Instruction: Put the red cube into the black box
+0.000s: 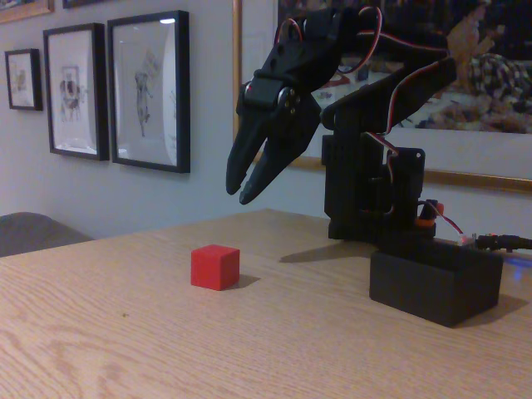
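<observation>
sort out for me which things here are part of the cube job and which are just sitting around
Part of the job:
- red cube, on the wooden table, not held
- black box, to the cube's right in the fixed view
- gripper, fingers slightly parted, raised above the table

Just around:
- framed pictures on the wall
- grey chair back at the left edge

Red cube (215, 267): small, matte, flat on wooden tabletop, one corner edge toward camera. Black box (435, 285): low, rectangular, upright, well right of cube; interior hidden, probably empty.
</observation>
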Action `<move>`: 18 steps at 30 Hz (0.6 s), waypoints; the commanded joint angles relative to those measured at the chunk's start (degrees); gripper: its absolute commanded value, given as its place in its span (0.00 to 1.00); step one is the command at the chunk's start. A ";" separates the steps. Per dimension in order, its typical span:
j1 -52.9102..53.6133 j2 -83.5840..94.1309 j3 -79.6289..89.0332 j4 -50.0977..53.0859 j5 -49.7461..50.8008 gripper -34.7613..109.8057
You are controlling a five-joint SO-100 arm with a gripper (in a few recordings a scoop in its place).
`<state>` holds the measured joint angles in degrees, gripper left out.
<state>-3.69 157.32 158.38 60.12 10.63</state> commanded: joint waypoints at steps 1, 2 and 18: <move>0.97 -0.79 -3.43 1.41 1.14 0.29; 1.85 -1.58 -4.66 1.76 1.23 0.29; 11.69 -23.64 -16.79 0.44 3.08 0.40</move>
<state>5.80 136.93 144.84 60.64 12.48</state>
